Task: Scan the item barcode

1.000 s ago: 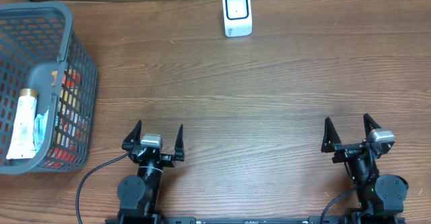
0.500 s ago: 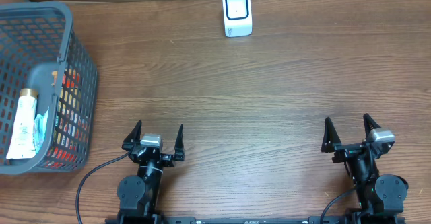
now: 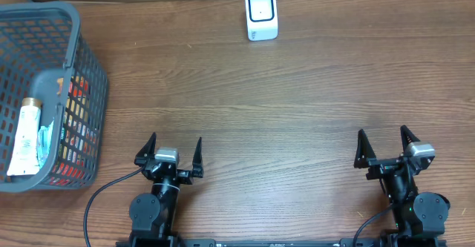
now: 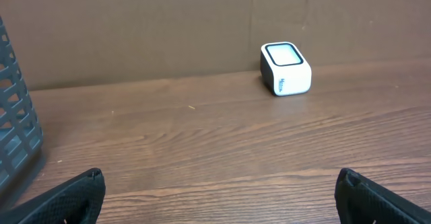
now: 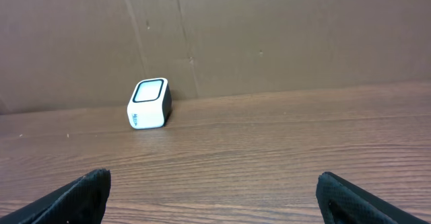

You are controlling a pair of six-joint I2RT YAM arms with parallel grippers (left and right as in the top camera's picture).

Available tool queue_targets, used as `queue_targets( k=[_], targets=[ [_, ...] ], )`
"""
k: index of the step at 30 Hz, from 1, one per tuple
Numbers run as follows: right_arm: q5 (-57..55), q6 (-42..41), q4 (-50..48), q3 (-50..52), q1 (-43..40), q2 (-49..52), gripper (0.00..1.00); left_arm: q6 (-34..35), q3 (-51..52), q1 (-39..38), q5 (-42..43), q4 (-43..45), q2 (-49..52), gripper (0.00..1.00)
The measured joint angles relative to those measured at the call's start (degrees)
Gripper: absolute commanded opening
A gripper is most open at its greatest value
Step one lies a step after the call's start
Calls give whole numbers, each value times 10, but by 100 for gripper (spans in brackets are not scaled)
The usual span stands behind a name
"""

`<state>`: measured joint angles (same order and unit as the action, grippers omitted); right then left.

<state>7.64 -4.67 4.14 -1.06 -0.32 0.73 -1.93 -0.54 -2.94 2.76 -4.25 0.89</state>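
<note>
**Both arms wait open; the item lies in the basket to the left**

The left fingers (image 3: 151, 147) are released and spread wide, with nothing between them. The right fingers (image 3: 361, 147) are the same, wide apart and empty. Both pairs are held raised at the near edge of the tabletop (image 3: 297, 99) and point forward.

The thing to scan is most likely the white tube (image 3: 26, 139), because it lies on top inside the grey basket (image 3: 74, 24). The basket stands well to the left of the left fingers and a little forward of them. The tube's long axis runs about parallel to the direction in which the fingers point, with the gold cap at the far end. Under it some red packets (image 3: 74, 139) show through the mesh; what they are is not clear.

The scanner (image 3: 261, 15) stands far ahead, to the right of the left fingers and to the left of the right fingers, nearly midway between the arms. Its window faces up.

The left arm is clearly nearer to the basket, so the pick should belong to it: reach left over the basket wall and close across the short side of the tube.
</note>
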Motion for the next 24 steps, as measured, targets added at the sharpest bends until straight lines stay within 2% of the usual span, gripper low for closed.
queue_targets(
  k=[10,17,24],
  targets=[
    [0,0,0,0,0,0,100,0,0,0,0,0,0,100],
    [0,0,0,0,0,0,100,-47,0,0,-24,-1,0,100],
    [0,0,0,0,0,0,100,-60,0,0,-31,-1,0,100]
  ],
)
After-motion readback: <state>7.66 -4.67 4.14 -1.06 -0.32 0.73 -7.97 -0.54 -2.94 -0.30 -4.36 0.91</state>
